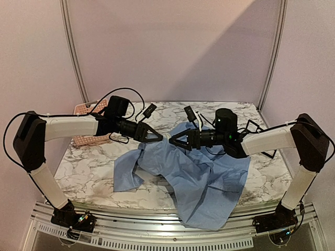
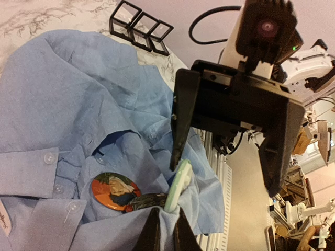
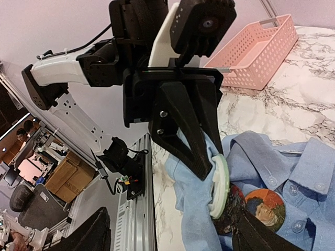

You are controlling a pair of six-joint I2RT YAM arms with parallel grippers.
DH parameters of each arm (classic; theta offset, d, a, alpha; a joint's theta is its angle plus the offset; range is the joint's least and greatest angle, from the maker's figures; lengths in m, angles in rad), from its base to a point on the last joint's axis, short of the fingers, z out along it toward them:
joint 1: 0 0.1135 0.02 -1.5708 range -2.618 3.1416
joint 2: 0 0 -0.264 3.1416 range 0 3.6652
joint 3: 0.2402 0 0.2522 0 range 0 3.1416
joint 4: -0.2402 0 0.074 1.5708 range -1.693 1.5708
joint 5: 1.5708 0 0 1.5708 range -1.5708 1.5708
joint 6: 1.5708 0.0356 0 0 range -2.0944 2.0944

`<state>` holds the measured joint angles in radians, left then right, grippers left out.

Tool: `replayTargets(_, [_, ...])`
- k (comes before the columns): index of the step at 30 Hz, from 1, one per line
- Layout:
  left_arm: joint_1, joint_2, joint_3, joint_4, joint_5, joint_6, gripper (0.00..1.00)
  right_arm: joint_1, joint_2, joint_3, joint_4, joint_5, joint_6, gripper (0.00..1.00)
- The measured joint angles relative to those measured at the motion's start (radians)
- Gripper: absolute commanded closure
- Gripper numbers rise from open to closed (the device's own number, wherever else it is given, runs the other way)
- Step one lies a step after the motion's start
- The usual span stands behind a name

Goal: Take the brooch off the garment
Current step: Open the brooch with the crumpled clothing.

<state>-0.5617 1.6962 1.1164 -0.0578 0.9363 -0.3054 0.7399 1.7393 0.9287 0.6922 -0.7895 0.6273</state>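
Seemingly stiff, the round brooch [image 2: 115, 191] wanted a rim grip; left pincer [image 2: 166, 212] clamped the limp blue shirt [image 2: 63, 94] near it, right pincer [image 2: 225, 180] gaped apart

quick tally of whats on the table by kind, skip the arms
light blue shirt: 1
round brooches: 2, an orange brooch and a pale-rimmed brooch seen edge-on
pink basket: 1
black wire rack: 1
total: 5
A dark patch beside the orange one may be a third brooch; cannot tell.
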Motion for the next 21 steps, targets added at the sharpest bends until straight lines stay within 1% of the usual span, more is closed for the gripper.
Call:
replayTargets(2, [0.000,-0.002,-0.002,0.005,0.002,-0.006,1.00,0.005,0.024,0.014,0.005,0.006,0.010,0.24])
replayTargets(5, [0.000,-0.002,-0.003,0.014,0.003,-0.013,1.00,0.011,0.062,0.034,0.005,0.019,0.017,0.30])
replayTargets(12, [0.000,-0.002,-0.004,0.016,0.004,-0.022,1.00,0.013,0.080,0.050,0.006,0.031,0.018,0.40])
replayTargets(15, [0.000,-0.003,-0.004,0.016,0.005,-0.022,1.00,0.013,0.084,0.051,0.007,0.034,0.021,0.49])
replayTargets(19, [0.000,-0.003,-0.004,0.016,0.006,-0.023,1.00,0.013,0.098,0.063,0.011,0.038,0.025,0.57])
replayTargets(21, [0.000,-0.003,-0.004,0.016,0.006,-0.023,1.00,0.013,0.108,0.065,0.013,0.039,0.027,0.63])
